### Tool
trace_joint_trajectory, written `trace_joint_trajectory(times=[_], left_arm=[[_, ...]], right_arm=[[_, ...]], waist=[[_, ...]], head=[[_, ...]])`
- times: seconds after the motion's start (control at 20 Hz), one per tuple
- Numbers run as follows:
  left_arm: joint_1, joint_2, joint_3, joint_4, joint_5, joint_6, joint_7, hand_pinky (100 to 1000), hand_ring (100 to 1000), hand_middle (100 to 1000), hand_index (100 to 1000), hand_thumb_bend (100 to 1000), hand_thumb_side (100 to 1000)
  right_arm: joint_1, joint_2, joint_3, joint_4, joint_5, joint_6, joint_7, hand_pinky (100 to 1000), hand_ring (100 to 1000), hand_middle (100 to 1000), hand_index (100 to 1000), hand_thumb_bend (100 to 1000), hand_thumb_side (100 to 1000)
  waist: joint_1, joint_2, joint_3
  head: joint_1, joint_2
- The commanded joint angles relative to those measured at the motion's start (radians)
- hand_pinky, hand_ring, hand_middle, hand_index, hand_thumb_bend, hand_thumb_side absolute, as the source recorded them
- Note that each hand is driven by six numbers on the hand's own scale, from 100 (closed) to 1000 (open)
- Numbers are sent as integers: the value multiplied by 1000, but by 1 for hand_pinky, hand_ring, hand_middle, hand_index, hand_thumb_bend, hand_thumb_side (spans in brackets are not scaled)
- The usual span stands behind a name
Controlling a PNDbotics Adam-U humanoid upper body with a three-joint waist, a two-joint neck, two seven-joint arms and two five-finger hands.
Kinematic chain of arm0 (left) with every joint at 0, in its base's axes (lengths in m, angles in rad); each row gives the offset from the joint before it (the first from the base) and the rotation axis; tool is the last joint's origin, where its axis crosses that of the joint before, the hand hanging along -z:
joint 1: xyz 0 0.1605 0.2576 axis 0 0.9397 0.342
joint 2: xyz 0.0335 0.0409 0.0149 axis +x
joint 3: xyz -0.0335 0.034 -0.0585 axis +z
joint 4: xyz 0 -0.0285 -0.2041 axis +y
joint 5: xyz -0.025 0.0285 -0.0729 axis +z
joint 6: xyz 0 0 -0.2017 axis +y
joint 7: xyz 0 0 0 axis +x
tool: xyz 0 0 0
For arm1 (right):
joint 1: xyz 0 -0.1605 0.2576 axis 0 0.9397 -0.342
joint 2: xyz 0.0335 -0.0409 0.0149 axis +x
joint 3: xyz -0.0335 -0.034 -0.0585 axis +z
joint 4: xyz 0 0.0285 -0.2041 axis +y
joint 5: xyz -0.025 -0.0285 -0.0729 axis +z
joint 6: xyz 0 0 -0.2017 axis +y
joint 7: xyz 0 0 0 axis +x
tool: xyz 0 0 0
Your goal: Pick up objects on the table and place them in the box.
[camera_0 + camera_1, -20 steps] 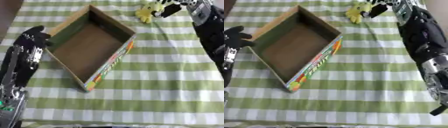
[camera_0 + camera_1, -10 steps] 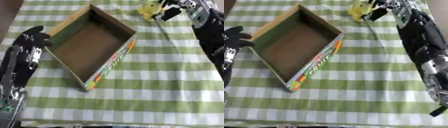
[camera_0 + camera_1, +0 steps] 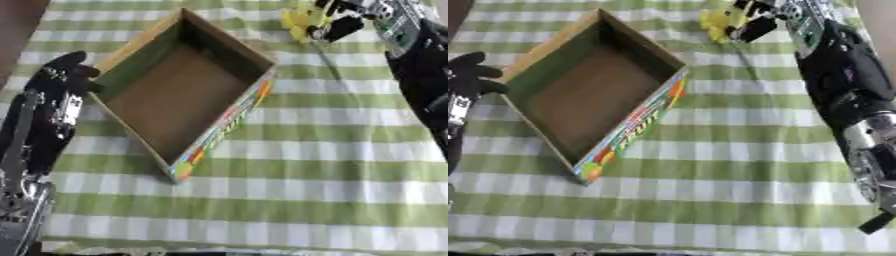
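toy: small yellow soft toy (image 3: pixel 721 20); we can't tell its long axis
right hand (image 3: pixel 756 20): fingers curled on toy
box: open brown cardboard box (image 3: pixel 188 90), corner toward us, well left of toy
left hand (image 3: pixel 61 82): fingers relaxed, touching box's left wall
cloth: green-white checked tablecloth (image 3: pixel 332 150)

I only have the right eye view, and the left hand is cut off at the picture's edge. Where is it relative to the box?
Observer: The left eye view shows the whole left hand. It is outside the box, beside its left wall, with open fingers pointing up and holding nothing.
Operator: And the arm behind it?
Observer: The left forearm runs down to the lower left corner over the checked cloth, left of the box and not over it.
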Motion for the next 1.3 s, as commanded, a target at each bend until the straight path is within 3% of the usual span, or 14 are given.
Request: trace_joint_trajectory(times=[0.05, 0.25, 0.5, 0.55, 0.65, 0.9, 1.3], left_arm=[[-14, 4, -1, -21, 2, -1, -5, 805, 620, 650, 851, 265, 717], [-16, 4, -1, -20, 2, -2, -4, 805, 620, 650, 851, 263, 717], [-16, 4, -1, -20, 1, -2, -3, 805, 620, 650, 851, 263, 717], [-16, 4, -1, -19, 1, -2, -3, 805, 620, 650, 851, 262, 718], [-16, 4, 0, -19, 1, -2, -2, 805, 620, 650, 851, 261, 718], [-14, 4, 2, -18, 1, -2, 1, 805, 620, 650, 851, 260, 718], [-7, 1, 2, -15, 2, -4, 1, 805, 622, 650, 851, 259, 719]], right_arm=[[-10, -24, -5, -4, -1, 3, -34, 845, 774, 794, 699, 101, 261], [-6, -27, -6, -5, -3, 9, -90, 836, 758, 772, 613, 100, 170], [-5, -28, -4, 2, -3, 7, -124, 836, 757, 771, 609, 100, 164], [-5, -30, -9, -3, -5, 7, -130, 819, 722, 728, 481, 100, 100], [-2, -31, -13, -17, -10, 8, -158, 815, 713, 717, 458, 100, 100], [-8, -26, 5, -42, -16, -21, -207, 815, 709, 712, 448, 100, 100], [-43, 13, 69, -168, -29, -108, -169, 822, 714, 719, 448, 100, 100]], waist=[[0, -20, 0], [-3, -21, -3], [-4, -21, -4], [-4, -23, -7], [-4, -25, -10], [-3, -32, -24], [0, -55, -56]], head=[[2, 2], [5, 2], [6, 1], [8, 1], [11, 1], [15, 3], [6, 9]])
